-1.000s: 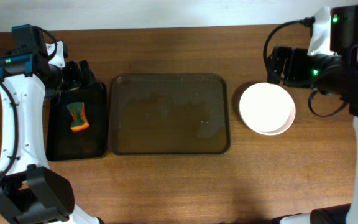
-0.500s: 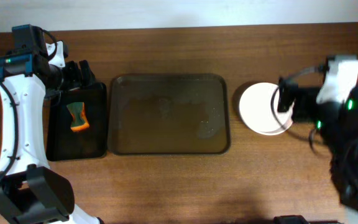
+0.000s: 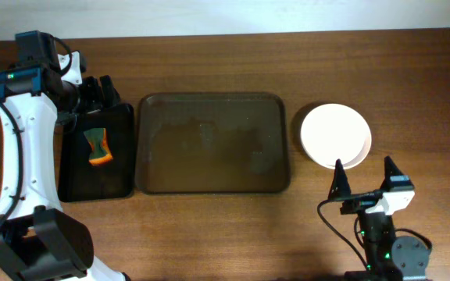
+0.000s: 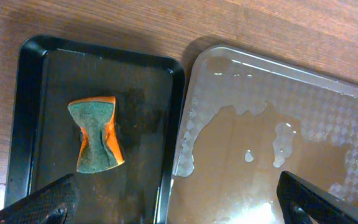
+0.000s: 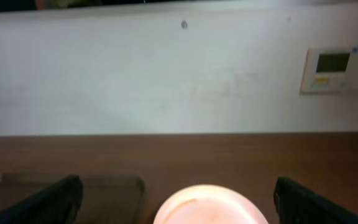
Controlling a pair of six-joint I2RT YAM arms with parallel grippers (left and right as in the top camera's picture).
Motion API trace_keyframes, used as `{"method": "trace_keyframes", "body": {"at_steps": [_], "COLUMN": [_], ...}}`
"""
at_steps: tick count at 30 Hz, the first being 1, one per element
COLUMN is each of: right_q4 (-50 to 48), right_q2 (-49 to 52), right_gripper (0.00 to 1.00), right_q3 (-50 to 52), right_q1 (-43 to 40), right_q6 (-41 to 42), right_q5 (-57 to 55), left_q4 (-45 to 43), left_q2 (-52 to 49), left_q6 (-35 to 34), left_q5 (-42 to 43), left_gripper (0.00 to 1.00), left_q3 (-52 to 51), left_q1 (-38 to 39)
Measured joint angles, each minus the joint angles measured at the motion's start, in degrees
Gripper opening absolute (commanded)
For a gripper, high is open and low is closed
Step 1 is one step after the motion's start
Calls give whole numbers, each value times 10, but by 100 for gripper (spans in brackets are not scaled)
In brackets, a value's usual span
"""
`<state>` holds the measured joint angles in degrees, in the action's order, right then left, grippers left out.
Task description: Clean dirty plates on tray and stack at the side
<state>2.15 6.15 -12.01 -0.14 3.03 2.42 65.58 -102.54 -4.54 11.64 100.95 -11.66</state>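
A stack of white plates [image 3: 335,136] sits on the table right of the brown tray [image 3: 212,144]; it also shows at the bottom of the right wrist view [image 5: 210,205]. The tray holds only water smears [image 4: 278,149]. An orange and green sponge [image 3: 96,147] lies in the black tray [image 3: 96,152], also in the left wrist view [image 4: 96,134]. My left gripper [image 3: 96,92] is open and empty above the black tray's far end. My right gripper [image 3: 363,176] is open and empty at the table's front right, just in front of the plates.
The black tray's rim [image 4: 178,124] lies right beside the brown tray's left edge. A white wall with a thermostat [image 5: 331,68] stands behind the table. Bare wooden table [image 3: 209,234] runs along the front.
My right arm swung from the far right corner down past the plates and folded to the front right of the table. The left arm, sponge and plates stayed put.
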Motion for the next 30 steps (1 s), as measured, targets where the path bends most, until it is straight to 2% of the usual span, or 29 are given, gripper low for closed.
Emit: {"method": "trace_keyframes", "body": {"at_steps": [4,9,12,30], "right_q4": [-11,-14,20,21], "right_q2": [-45,-54,-54,-54], "right_gripper": [98,98,98,98], "right_q3": [55,94,111,113], "right_q1": [0,10,19,20], "right_q6": [0,0,0,0], "right_q5": [0,0,0,0], "left_q4": [0,0,0,0], "left_q2": [0,0,0,0], "left_q6": [0,0,0,0], "left_q5": [0,0,0,0], "left_gripper": [100,100,100,100], "left_q3": [0,0,0,0], "left_q1": [0,0,0,0]}}
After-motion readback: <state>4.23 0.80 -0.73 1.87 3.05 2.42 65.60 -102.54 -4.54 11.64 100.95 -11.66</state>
